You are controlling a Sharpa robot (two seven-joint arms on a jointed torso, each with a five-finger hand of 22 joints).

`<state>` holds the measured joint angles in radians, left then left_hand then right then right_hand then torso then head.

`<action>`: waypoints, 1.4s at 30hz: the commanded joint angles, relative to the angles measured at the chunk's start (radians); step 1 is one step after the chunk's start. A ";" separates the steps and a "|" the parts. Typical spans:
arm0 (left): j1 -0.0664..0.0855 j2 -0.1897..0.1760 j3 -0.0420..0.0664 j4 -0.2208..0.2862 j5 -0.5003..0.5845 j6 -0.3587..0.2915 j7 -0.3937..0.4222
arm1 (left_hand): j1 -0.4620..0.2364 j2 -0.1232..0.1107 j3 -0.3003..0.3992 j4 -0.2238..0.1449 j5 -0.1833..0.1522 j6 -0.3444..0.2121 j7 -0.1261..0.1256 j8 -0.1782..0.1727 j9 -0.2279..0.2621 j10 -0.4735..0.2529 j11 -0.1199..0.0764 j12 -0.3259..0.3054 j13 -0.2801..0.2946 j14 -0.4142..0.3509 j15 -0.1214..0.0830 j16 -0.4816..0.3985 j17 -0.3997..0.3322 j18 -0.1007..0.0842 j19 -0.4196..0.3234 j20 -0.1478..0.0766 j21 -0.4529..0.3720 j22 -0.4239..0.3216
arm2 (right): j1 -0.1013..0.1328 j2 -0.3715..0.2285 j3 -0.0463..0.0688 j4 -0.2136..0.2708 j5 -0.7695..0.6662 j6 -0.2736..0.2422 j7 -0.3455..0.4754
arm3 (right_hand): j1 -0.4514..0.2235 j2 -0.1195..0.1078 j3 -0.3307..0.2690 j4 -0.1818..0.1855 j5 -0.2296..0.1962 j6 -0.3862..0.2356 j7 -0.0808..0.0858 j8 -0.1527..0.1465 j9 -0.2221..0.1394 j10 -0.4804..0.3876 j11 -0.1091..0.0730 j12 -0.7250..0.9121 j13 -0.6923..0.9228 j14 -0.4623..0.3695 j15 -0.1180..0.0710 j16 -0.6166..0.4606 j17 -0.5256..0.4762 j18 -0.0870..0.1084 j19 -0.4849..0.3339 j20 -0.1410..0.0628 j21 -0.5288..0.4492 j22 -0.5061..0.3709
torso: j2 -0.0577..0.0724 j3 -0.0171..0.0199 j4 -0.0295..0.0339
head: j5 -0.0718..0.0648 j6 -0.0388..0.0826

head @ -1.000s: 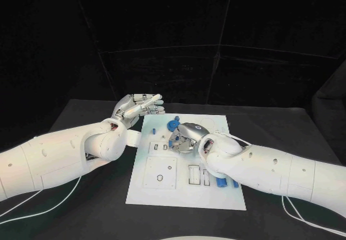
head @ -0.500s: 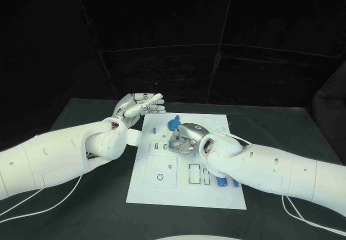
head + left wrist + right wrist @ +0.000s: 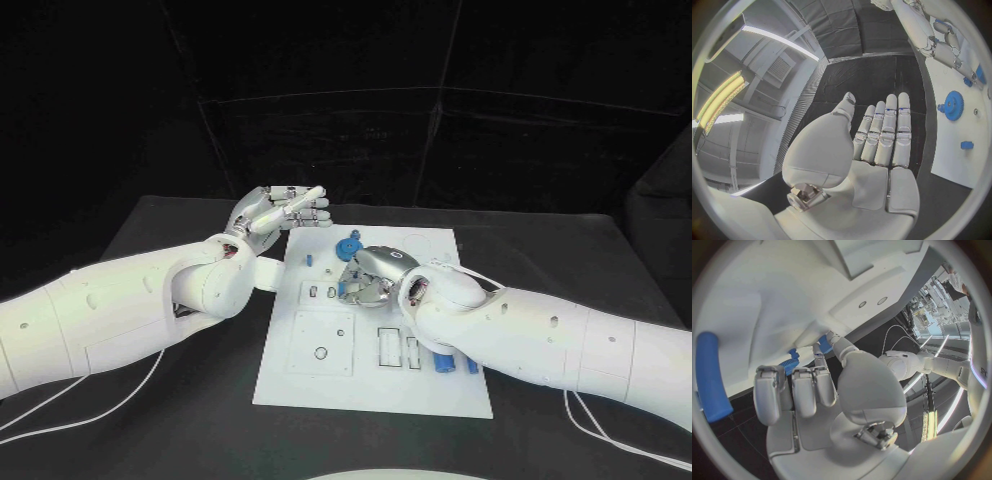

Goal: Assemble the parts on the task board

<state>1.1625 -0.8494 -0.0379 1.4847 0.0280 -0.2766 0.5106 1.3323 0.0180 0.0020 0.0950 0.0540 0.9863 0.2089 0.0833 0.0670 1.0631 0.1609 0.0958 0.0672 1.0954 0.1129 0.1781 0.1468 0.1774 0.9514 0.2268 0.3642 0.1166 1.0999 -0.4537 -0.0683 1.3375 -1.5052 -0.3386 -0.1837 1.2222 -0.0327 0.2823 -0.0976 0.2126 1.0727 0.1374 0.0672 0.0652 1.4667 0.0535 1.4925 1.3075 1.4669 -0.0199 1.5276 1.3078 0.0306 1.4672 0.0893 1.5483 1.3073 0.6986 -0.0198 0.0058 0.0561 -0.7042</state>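
Flat white task board lying lengthwise on the matte black table. Toothed blue gear resting near its far end. Left hand hovering off the far left corner, fingers straight, holding nothing. Right hand curled down over mid-board; apparently holding a small blue part. Smooth blue rod showing from the right wrist.

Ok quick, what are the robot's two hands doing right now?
Left hand: open, fingers straight, holding nothing, beside the task board.
Right hand: fingers curled down over the board; it appears to hold a small blue part.
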 commanded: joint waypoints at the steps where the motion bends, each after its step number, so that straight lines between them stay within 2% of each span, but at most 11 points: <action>1: 0.002 0.001 0.001 0.001 0.002 0.012 0.004 | -0.001 0.006 -0.001 -0.005 -0.004 0.001 0.003 -0.006 -0.001 -0.003 0.001 -0.003 -0.001 0.006 0.004 -0.007 0.001 0.005 0.000 -0.003 -0.006 -0.001 | -0.002 0.000 -0.003 -0.002 -0.006 0.019 -0.006 | -0.008 -0.007 -0.002 0.007 -0.004 -0.013 0.001 -0.004 -0.001 0.054 -0.002 -0.006 0.198 0.081 -0.002 -0.001 0.158 -0.015 0.068 -0.004 -0.003 0.197 | 0.000 -0.0001 0.0008 | -0.002 0.000; 10: 0.002 0.000 0.001 0.001 0.002 0.014 0.002 | -0.001 0.006 -0.001 -0.005 -0.004 0.001 0.003 -0.006 -0.001 -0.003 0.001 -0.003 -0.001 0.006 0.004 -0.007 0.001 0.005 0.000 -0.003 -0.006 -0.001 | -0.002 0.001 -0.003 -0.001 -0.006 -0.003 -0.005 | -0.027 -0.037 -0.024 0.012 -0.006 -0.051 0.011 -0.005 -0.001 0.049 0.008 -0.015 0.192 0.081 0.006 -0.003 0.155 -0.014 0.066 0.004 -0.005 0.193 | 0.000 0.0001 -0.0002 | -0.001 -0.002; 23: 0.002 -0.001 0.001 0.002 0.002 0.015 0.001 | -0.002 0.006 -0.001 -0.005 -0.004 0.001 0.003 -0.006 -0.001 -0.003 0.001 -0.004 -0.001 0.006 0.004 -0.007 0.001 0.005 0.000 -0.003 -0.006 -0.002 | -0.002 0.001 -0.003 0.000 -0.006 -0.010 -0.011 | -0.035 -0.046 -0.046 0.020 -0.030 -0.065 0.013 -0.003 0.000 0.046 0.010 -0.020 0.188 0.080 0.009 -0.004 0.154 -0.013 0.064 0.007 -0.007 0.189 | 0.000 0.0003 0.0006 | -0.004 -0.001; 26: 0.002 -0.001 0.001 0.002 0.002 0.015 0.001 | -0.002 0.006 -0.001 -0.005 -0.004 0.001 0.003 -0.006 -0.001 -0.003 0.001 -0.004 -0.001 0.006 0.004 -0.007 0.001 0.005 0.000 -0.003 -0.006 -0.002 | -0.002 0.000 -0.003 0.001 -0.006 -0.021 -0.010 | -0.039 -0.054 -0.060 0.024 -0.037 -0.087 0.016 -0.006 -0.002 0.040 0.013 -0.029 0.181 0.080 0.011 -0.005 0.151 -0.012 0.062 0.009 -0.009 0.185 | 0.000 0.0004 0.0002 | -0.004 -0.001; 29: 0.002 -0.001 0.001 0.001 0.002 0.015 -0.001 | -0.001 0.006 -0.002 -0.006 -0.004 0.001 0.003 -0.007 -0.001 -0.004 0.001 -0.005 -0.001 0.005 0.004 -0.008 0.001 0.005 0.000 -0.003 -0.006 -0.002 | -0.002 -0.002 -0.003 0.004 -0.006 -0.059 -0.003 | -0.043 -0.070 -0.091 0.034 -0.050 -0.150 0.029 -0.006 -0.004 0.019 0.024 -0.063 0.156 0.080 0.019 -0.004 0.154 -0.012 0.060 0.015 -0.010 0.182 | 0.000 0.0009 -0.0005 | -0.005 0.000; 33: 0.002 -0.001 0.001 -0.002 -0.016 0.014 -0.008 | -0.002 0.006 -0.003 -0.007 -0.004 0.003 0.000 -0.007 0.000 -0.001 -0.001 -0.005 -0.001 0.013 0.002 -0.005 0.003 0.006 0.005 -0.004 -0.004 -0.002 | -0.002 -0.018 -0.003 0.020 0.004 -0.148 0.033 | -0.028 -0.072 -0.117 0.045 -0.038 -0.187 0.038 -0.006 -0.001 0.011 0.032 -0.073 0.147 0.081 0.027 -0.002 0.159 -0.012 0.060 0.023 -0.011 0.182 | -0.001 0.0014 -0.0013 | -0.006 -0.001; 34: 0.002 -0.001 0.001 -0.003 -0.025 0.013 -0.008 | -0.003 0.008 -0.006 -0.010 -0.004 0.010 -0.002 -0.006 0.001 0.007 -0.005 -0.005 0.000 0.039 -0.005 0.006 0.011 0.007 0.022 -0.010 0.006 0.002 | -0.002 -0.026 -0.003 0.028 0.006 -0.170 0.045 | -0.022 -0.071 -0.121 0.046 -0.032 -0.213 0.040 -0.008 -0.003 0.011 0.034 -0.073 0.147 0.082 0.029 0.000 0.163 -0.012 0.060 0.025 -0.011 0.182 | -0.001 0.0016 -0.0018 | -0.005 0.000; 35: 0.002 -0.002 0.001 -0.004 -0.040 0.014 -0.011 | -0.003 0.009 -0.007 -0.011 -0.004 0.013 -0.003 -0.006 0.001 0.011 -0.007 -0.005 0.001 0.052 -0.009 0.011 0.015 0.008 0.032 -0.013 0.011 0.003 | -0.002 -0.034 -0.003 0.039 0.008 -0.189 0.055 | -0.012 -0.072 -0.129 0.048 -0.024 -0.277 0.044 -0.012 -0.007 0.011 0.037 -0.073 0.147 0.083 0.032 0.003 0.169 -0.011 0.060 0.027 -0.011 0.181 | -0.002 0.0018 -0.0023 | -0.004 0.001; 36: 0.002 -0.002 0.001 -0.005 -0.051 0.014 -0.013 | -0.004 0.010 -0.008 -0.012 -0.003 0.016 -0.004 -0.006 0.001 0.016 -0.009 -0.004 0.001 0.065 -0.013 0.017 0.019 0.008 0.040 -0.016 0.016 0.005 | -0.002 -0.049 -0.002 0.056 0.011 -0.210 0.068 | -0.008 -0.073 -0.134 0.050 -0.023 -0.295 0.046 -0.012 -0.008 0.011 0.039 -0.072 0.147 0.084 0.033 0.004 0.171 -0.011 0.059 0.029 -0.011 0.180 | -0.002 0.0023 -0.0031 | -0.003 0.001; 38: 0.002 -0.003 0.001 -0.008 -0.069 0.013 -0.022 | -0.009 0.012 -0.014 -0.014 -0.004 0.025 -0.010 -0.006 0.001 0.039 -0.018 0.002 0.004 0.112 -0.027 0.039 0.036 0.008 0.076 -0.031 0.038 0.014 | -0.002 -0.073 -0.002 0.082 0.020 -0.229 0.088 | -0.007 -0.082 -0.154 0.059 -0.020 -0.298 0.047 -0.011 -0.006 0.012 0.041 -0.070 0.147 0.084 0.036 0.005 0.174 -0.011 0.059 0.031 -0.012 0.179 | -0.002 0.0017 -0.0022 | -0.005 0.004; 42: 0.002 -0.004 0.001 -0.013 -0.106 0.008 -0.048 | -0.015 0.013 -0.024 -0.018 -0.004 0.045 -0.023 -0.004 0.002 0.076 -0.041 0.008 0.008 0.239 -0.060 0.110 0.091 0.008 0.169 -0.067 0.103 0.044 | 0.004 -0.128 0.000 0.143 0.050 -0.259 0.142 | -0.009 -0.101 -0.268 0.119 -0.011 -0.296 0.050 -0.009 -0.005 0.015 0.044 -0.066 0.149 0.084 0.039 0.005 0.174 -0.009 0.056 0.035 -0.015 0.172 | -0.004 0.0000 -0.0027 | -0.008 0.007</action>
<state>1.1626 -0.8528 -0.0379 1.4721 -0.0179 -0.2736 0.4882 1.3239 0.0264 -0.0163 0.0767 0.0540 1.0283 0.1854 0.0833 0.0681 1.1318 0.1211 0.1007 0.0737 1.3195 0.0560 0.2792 0.2329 0.1771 1.1087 0.1638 0.4594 0.1568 1.0994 -0.5732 -0.0701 1.4634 -1.4881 -0.5167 -0.1192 1.2166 -0.1266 0.0254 0.0168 0.2036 0.7780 0.1856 0.0577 0.0598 1.4667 0.0895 1.4233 1.3074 1.4633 0.0127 1.5276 1.3074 0.0306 1.4653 0.1164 1.5402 1.3073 0.6958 -0.0184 0.0036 0.0514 -0.6993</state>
